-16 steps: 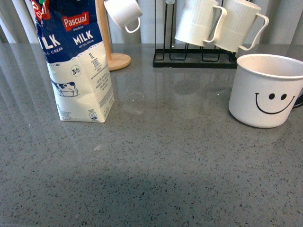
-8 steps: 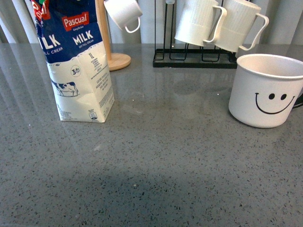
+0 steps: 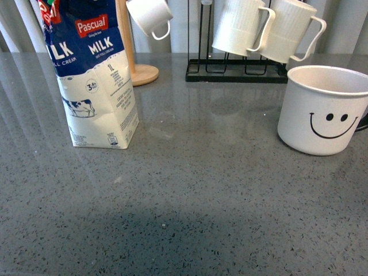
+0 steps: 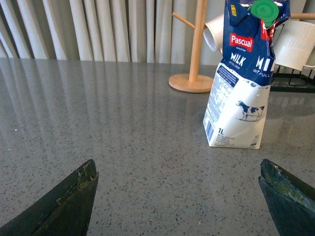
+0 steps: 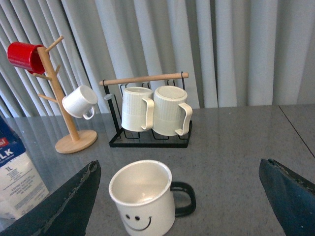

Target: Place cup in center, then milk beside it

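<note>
1. The left gripper (image 4: 179, 206) hangs low over the grey counter (image 3: 201, 201), its two dark fingers (image 4: 69, 206) spread wide and holding nothing.
2. The milk (image 4: 238, 98) stands upright ahead of that gripper, clear of both fingers.
3. The right gripper (image 5: 179, 204) is likewise spread wide and empty.
4. The cup (image 5: 142, 201) sits upright on the counter just ahead of the right gripper, in line with the gap between its fingers. It touches neither, and its smiley face is turned toward the gripper.
5. Beyond the cup, farther from the gripper, two ribbed mugs (image 5: 135, 109) hang on a black rack (image 5: 147, 140), and a wooden mug tree (image 5: 69, 98) stands nearby.
</note>
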### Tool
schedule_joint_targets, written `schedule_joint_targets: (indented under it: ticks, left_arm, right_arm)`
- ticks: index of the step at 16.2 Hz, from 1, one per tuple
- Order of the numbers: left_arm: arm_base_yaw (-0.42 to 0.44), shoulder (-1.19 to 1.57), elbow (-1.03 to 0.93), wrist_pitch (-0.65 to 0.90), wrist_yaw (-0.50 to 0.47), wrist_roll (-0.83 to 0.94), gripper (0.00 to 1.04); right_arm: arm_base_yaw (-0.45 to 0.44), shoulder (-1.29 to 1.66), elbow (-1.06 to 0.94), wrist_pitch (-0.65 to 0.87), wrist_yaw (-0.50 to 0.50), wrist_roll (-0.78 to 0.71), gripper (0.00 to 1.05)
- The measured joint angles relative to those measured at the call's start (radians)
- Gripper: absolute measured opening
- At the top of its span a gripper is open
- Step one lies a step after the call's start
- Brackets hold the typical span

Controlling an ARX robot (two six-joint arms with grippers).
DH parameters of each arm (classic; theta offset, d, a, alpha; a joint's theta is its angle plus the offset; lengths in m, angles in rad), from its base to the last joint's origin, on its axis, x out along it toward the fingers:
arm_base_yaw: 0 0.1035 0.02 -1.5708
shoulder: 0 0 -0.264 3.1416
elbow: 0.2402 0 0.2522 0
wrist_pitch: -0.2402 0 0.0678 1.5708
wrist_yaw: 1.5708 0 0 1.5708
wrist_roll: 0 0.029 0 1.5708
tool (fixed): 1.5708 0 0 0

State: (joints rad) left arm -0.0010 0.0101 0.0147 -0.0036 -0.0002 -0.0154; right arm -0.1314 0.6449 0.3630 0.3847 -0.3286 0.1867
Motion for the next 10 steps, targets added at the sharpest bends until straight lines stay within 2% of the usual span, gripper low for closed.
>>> schedule_joint_targets:
  ticks: [1, 3, 6, 10]
  left_arm:
    - [0.0, 0.0, 0.0, 0.0, 0.0, 0.0, 0.98]
    - [0.0, 0.0, 0.0, 0.0, 0.0, 0.0, 0.98]
    - [0.0, 0.0, 0.0, 0.0, 0.0, 0.0, 0.98]
    - [0.0, 0.0, 0.0, 0.0, 0.0, 0.0, 0.98]
  right_arm:
    - [0.005, 0.132, 0.099, -0.008, -0.015, -0.042, 0.98]
    - [0.038, 0.369, 0.296, -0.116, -0.067, -0.129, 0.98]
    - [0.095, 0.693, 0.599, -0.361, -0.073, -0.289, 0.98]
    - [0.122, 0.973, 0.928, -0.683, -0.087, -0.459, 0.98]
